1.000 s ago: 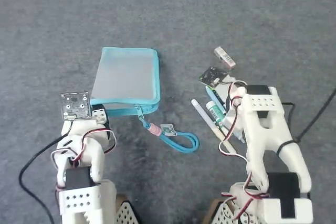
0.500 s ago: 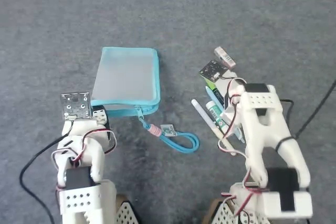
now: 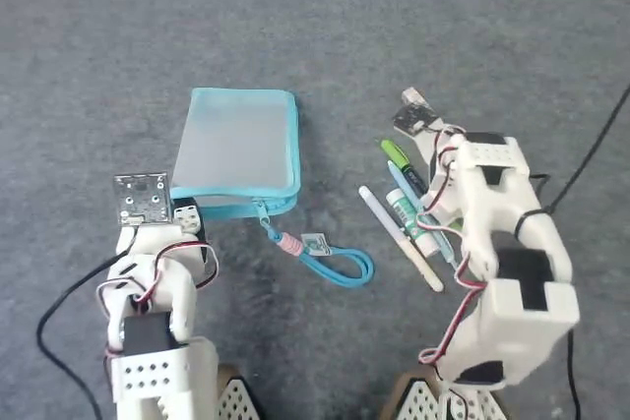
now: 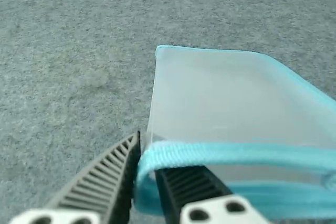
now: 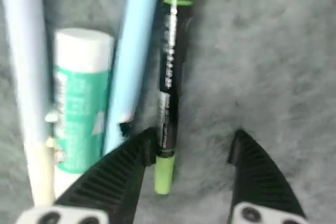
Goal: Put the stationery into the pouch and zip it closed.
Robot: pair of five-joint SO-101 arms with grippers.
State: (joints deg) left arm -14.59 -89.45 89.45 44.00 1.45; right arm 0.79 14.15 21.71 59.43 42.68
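The left gripper (image 4: 147, 148) is clamped on the near left corner of the pouch (image 3: 236, 150), which lies flat at mid-table with its strap (image 3: 340, 265) trailing nearward. To the right, the right gripper (image 5: 194, 140) hangs wide open and holds nothing, one jaw just beside the marker (image 5: 168, 77). The pen (image 5: 131, 51) and glue stick (image 5: 79, 98) lie alongside.

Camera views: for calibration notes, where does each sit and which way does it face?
High view: fixed above the table, looking down; left arm, right arm, pouch, green marker.
Left wrist view: on the left arm, looking across the table; left pincer clamps the pouch's edge.
Right wrist view: on the right arm, looking down; right pincer open beside the marker.
Shared: pouch in high and left wrist; marker in high and right wrist.
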